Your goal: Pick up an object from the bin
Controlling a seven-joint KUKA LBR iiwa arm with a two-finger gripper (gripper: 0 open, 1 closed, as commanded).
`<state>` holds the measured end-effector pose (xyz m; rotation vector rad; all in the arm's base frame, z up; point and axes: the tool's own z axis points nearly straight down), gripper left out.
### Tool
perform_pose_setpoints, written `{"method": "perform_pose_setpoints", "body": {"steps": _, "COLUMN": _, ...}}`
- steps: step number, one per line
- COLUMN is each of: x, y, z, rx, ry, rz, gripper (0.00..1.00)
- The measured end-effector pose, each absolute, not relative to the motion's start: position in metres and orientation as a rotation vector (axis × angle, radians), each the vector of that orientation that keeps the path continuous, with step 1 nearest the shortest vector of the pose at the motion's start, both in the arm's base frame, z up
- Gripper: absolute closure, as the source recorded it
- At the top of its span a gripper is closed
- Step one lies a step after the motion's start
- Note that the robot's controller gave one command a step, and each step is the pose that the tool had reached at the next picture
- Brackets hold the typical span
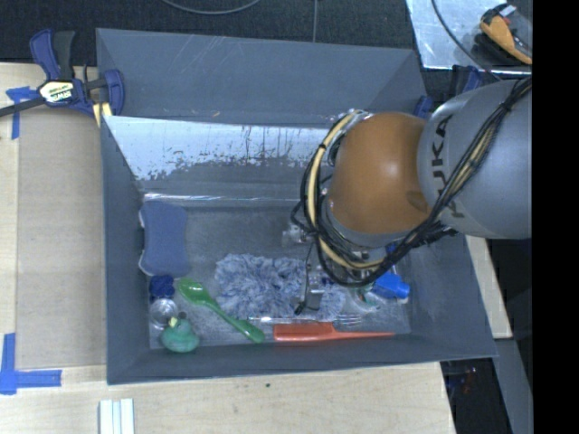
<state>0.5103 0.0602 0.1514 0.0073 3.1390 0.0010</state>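
Observation:
My gripper [314, 289] hangs low in the bin's middle, mostly hidden under the arm's wrist. It stands at the right edge of a crumpled blue-grey cloth [258, 280]. Just in front of it lies a long orange-red stick-like tool [330, 334] along the bin's front wall. A small bright blue block [393, 287] lies to the gripper's right, partly hidden by cables. A green plastic spoon [217, 307] lies slantwise left of the cloth's front.
A blue sponge [165, 238] rests against the left wall. In the front left corner sit a small blue cap [162, 287], a clear round bulb [164, 311] and a green lump [179, 337]. The arm and its orange cover hang over the bin's right half.

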Motion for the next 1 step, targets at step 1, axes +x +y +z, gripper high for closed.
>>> {"method": "perform_pose_setpoints", "body": {"steps": 1, "x": 0.5103, "y": 0.0603, "z": 0.1513, "rx": 0.007, "ry": 3.139, "rz": 0.001, "gripper": 0.0}}
